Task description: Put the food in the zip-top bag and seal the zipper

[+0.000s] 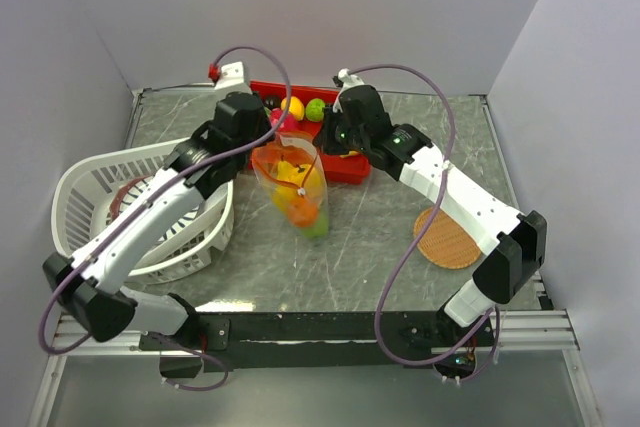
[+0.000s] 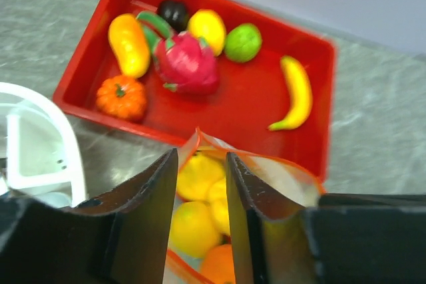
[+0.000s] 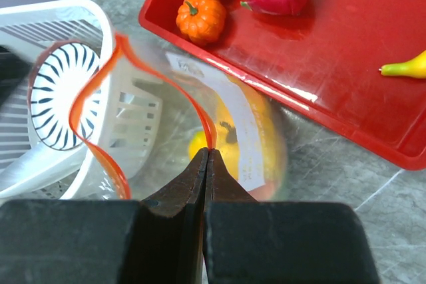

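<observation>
The clear zip-top bag (image 1: 300,197) stands upright in the middle of the table with yellow and orange food (image 2: 193,227) inside. Its reddish-orange zipper (image 3: 100,78) gapes open in a wavy loop. My right gripper (image 3: 208,152) is shut on the zipper's right side, holding the rim up. My left gripper (image 2: 202,164) hangs over the bag's left rim with its jaws apart. A corner of the zipper (image 2: 196,136) rises between them, and the fingers (image 2: 156,197) do not press on it. More food lies in the red tray (image 2: 259,108): a banana (image 2: 296,94), a lime (image 2: 242,42), a lemon (image 2: 207,29) and a small pumpkin (image 2: 121,96).
A white slatted basket (image 1: 90,187) stands left of the bag, under the left arm. The red tray (image 1: 350,169) sits right behind the bag. A round woven coaster (image 1: 447,237) lies at the right, beside the right arm. Grey walls close in the table.
</observation>
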### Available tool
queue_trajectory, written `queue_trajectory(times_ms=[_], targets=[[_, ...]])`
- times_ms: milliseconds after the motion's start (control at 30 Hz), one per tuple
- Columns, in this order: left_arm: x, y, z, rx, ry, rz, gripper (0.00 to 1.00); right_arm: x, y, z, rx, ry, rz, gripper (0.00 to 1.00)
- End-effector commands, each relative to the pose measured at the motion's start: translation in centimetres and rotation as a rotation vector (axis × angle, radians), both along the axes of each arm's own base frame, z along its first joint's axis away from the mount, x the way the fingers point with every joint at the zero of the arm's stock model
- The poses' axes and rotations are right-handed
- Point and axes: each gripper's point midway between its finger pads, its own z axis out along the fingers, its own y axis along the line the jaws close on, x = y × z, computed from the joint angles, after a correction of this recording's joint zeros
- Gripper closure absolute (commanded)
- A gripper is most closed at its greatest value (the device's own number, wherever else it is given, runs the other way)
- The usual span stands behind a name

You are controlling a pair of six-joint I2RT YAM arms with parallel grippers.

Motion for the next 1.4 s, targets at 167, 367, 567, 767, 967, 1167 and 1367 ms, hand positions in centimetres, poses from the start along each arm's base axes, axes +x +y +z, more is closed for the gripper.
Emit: queue_trajectory(times_ms=[167,367,567,767,967,1167,1367], targets=[[-0.9,0.8,-3.6,0.158,0.146,-0.015,0.61,0.8,0.3,3.8,0.052,-0.092,-0.003,1.00],[-1.5,0.4,-5.9,0.194,0.220,-0.041,0.63,1.1,0.4,3.7,0.047,-0.090,-0.007,1.00],[-2.1,0.7,-7.3,0.217,0.264,-0.032,0.67,1.6,0.2,3.7,0.022,-0.097,-0.022,1.00],[-3.2,0.9,-8.1,0.224,0.297,-0.048,0.69,2.3,-0.4,3.5,0.010,-0.092,-0.043,1.00],[-4.4,0.7,-8.6,0.196,0.326,-0.076,0.74,2.8,-0.8,3.2,0.011,-0.085,-0.053,1.00],[-6.0,-0.3,-8.0,0.116,0.332,-0.140,0.79,3.2,-1.2,2.7,0.000,-0.080,-0.067,1.00],[-7.5,-0.7,-7.7,0.049,0.329,-0.194,0.83,3.5,-1.7,2.0,-0.010,-0.068,-0.078,1.00]])
